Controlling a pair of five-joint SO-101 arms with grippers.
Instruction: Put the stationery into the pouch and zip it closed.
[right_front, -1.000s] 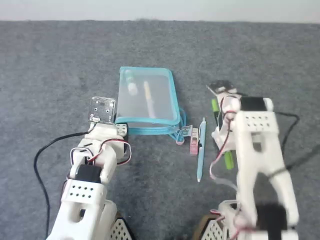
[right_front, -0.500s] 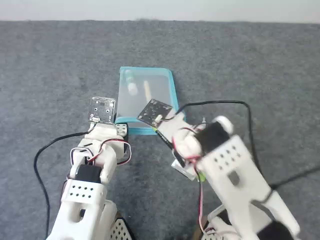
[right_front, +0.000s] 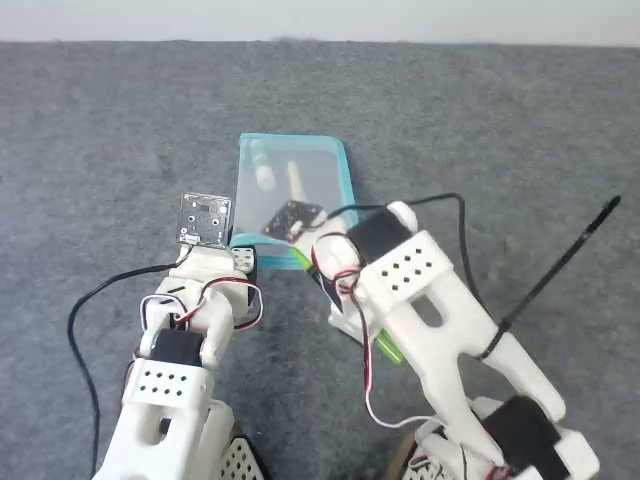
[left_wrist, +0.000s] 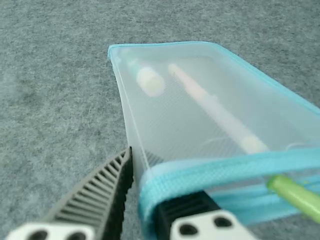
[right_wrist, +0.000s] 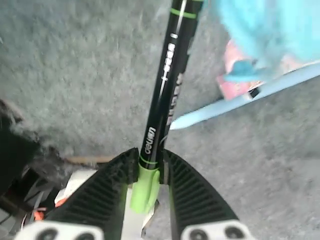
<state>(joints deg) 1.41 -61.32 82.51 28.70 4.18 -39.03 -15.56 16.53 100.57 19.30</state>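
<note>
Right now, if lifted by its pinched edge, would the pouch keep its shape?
Probably not: the pouch looks thin, translucent and soft, and the left pincer pinches only its zipper edge. The pale pen inside would likely slide.

The pouch (right_front: 295, 195) lies on the table (right_front: 100, 120) ahead of both arms, with a short stick (right_front: 262, 172) and a long stick (right_front: 297, 185) inside it. The left gripper (left_wrist: 145, 185) clamps the pouch's near left corner. To its right, the right gripper (right_wrist: 149, 157) grips a pen (right_wrist: 165, 95) whose tip meets the pouch's near edge. A second pen (right_wrist: 260, 90) lies beside the pouch.
</note>
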